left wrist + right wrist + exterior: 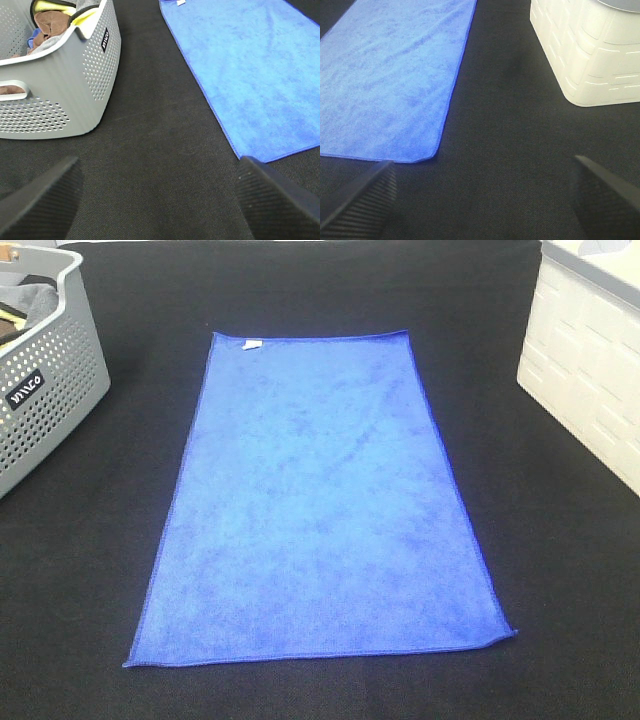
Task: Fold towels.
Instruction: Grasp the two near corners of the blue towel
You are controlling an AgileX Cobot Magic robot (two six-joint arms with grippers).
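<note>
A royal-blue towel [320, 505] lies flat and unfolded on the black table, its long side running away from the front edge, with a small white tag [253, 344] at its far left corner. Neither arm shows in the high view. In the left wrist view my left gripper [160, 200] stands open over bare black cloth, the towel [255, 75] off to one side near one fingertip. My right gripper [485, 200] is open too, above bare table beside the towel's near corner [422, 160]. Nothing is between either pair of fingers.
A grey perforated basket [45, 390] holding other cloths stands at the left edge of the table, also seen in the left wrist view as the basket [65, 95]. A white textured bin [590, 370] stands at the right, close to the right gripper [590, 55].
</note>
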